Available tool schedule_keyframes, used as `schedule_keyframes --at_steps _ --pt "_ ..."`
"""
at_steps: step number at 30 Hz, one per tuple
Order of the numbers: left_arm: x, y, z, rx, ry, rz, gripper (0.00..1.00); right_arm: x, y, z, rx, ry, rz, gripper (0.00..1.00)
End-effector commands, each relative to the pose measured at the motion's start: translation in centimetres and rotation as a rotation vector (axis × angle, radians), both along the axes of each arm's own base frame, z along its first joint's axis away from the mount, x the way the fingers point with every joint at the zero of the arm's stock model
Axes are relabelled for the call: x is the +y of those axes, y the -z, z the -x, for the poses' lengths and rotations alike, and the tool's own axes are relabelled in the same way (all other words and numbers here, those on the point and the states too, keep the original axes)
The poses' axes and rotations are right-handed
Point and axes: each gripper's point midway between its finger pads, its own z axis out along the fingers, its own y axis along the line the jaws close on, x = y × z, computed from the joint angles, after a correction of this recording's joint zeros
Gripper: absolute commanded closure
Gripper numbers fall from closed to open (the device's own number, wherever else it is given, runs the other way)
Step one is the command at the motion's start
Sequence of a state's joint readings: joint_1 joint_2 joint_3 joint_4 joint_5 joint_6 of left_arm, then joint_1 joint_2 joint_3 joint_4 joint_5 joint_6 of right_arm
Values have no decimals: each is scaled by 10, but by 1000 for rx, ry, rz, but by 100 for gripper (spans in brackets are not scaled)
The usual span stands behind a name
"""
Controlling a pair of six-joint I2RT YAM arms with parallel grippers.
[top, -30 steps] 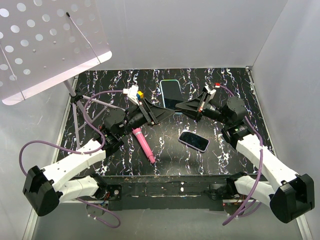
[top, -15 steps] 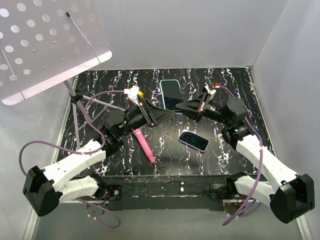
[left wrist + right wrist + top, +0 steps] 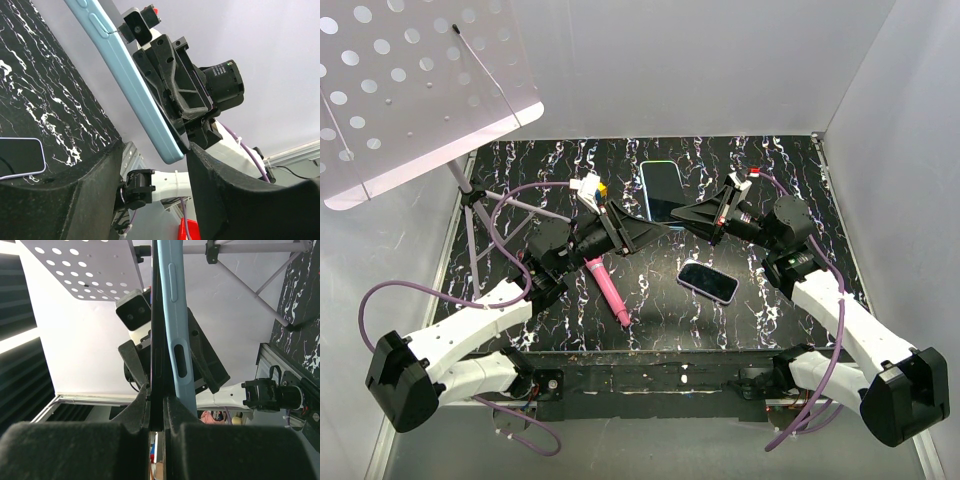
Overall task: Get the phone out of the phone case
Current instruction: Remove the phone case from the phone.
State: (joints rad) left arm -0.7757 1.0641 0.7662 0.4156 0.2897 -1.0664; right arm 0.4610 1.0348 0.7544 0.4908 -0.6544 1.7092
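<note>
One perforated music stand (image 3: 410, 90) stands at the far left of the table (image 3: 550, 165), and one pink microphone (image 3: 608, 288) lies right of it. Two hands meet at centre. The left hand (image 3: 658, 228) has its fingers spread, with the lower corner of the single light-blue phone case (image 3: 135, 85) between them. The case and its phone (image 3: 662, 190) are held tilted above the table. The right hand (image 3: 682, 212) is pinched on the phone's dark edge. A second phone (image 3: 708, 282) lies flat, near right.
</note>
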Motion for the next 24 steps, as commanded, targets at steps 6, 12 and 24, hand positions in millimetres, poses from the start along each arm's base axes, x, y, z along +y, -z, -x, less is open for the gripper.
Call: schedule_keyframes --at_steps 6,12,24 --pt "2 3 -9 25 -59 -32 56 -7 -42 16 -140 -7 -88 99" --pt "7 4 -21 65 -125 -23 63 -8 -43 19 -146 -11 -87 99" --pt "13 -1 -34 123 -202 37 53 -8 -39 21 -147 -12 -75 99"
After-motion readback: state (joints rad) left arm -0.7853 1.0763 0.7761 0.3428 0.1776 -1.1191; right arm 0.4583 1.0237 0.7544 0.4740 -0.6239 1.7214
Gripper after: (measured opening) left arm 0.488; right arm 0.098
